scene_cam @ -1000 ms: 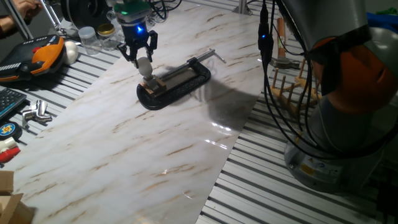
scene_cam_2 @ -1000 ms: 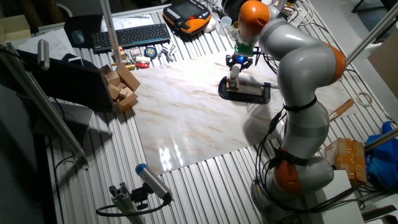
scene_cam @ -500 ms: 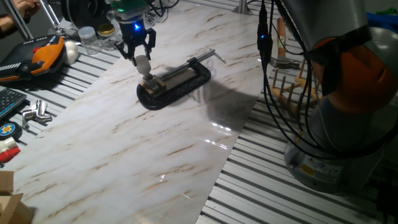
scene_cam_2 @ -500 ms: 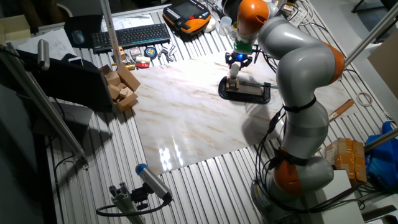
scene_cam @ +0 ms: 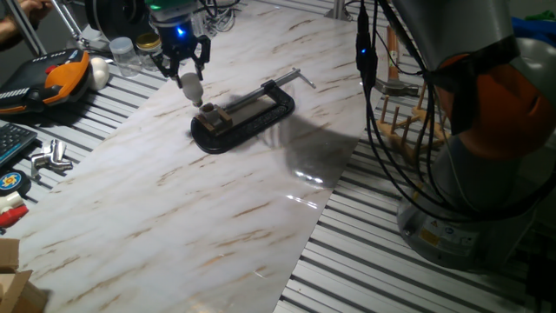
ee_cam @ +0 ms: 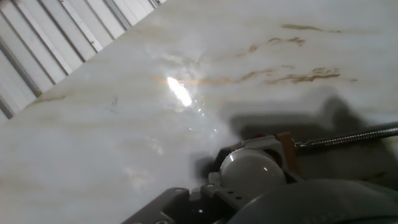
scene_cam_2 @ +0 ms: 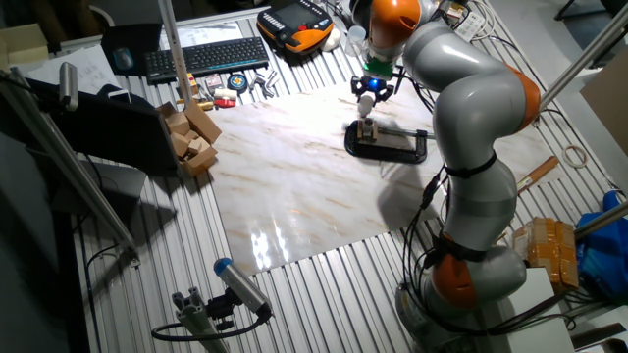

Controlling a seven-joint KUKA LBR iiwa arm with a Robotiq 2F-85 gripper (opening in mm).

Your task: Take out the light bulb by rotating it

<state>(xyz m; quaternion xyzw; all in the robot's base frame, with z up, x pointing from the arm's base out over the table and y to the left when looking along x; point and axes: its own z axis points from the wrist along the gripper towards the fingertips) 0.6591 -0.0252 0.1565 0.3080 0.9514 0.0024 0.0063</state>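
The light bulb [scene_cam: 188, 83] is frosted white, held between black fingers [scene_cam: 170, 73] under a housing glowing blue and green. The C-clamp [scene_cam: 246, 118] is glossy black with a silver screw, and a tan block sits in its mouth. The bench [scene_cam: 200, 209] is a white marble-patterned sheet with thin brown veins, laid over grey ribbed metal. The arm [scene_cam_2: 471, 108] is silver-grey with orange joints. At far left lies an orange-and-black pendant [scene_cam: 54, 80].
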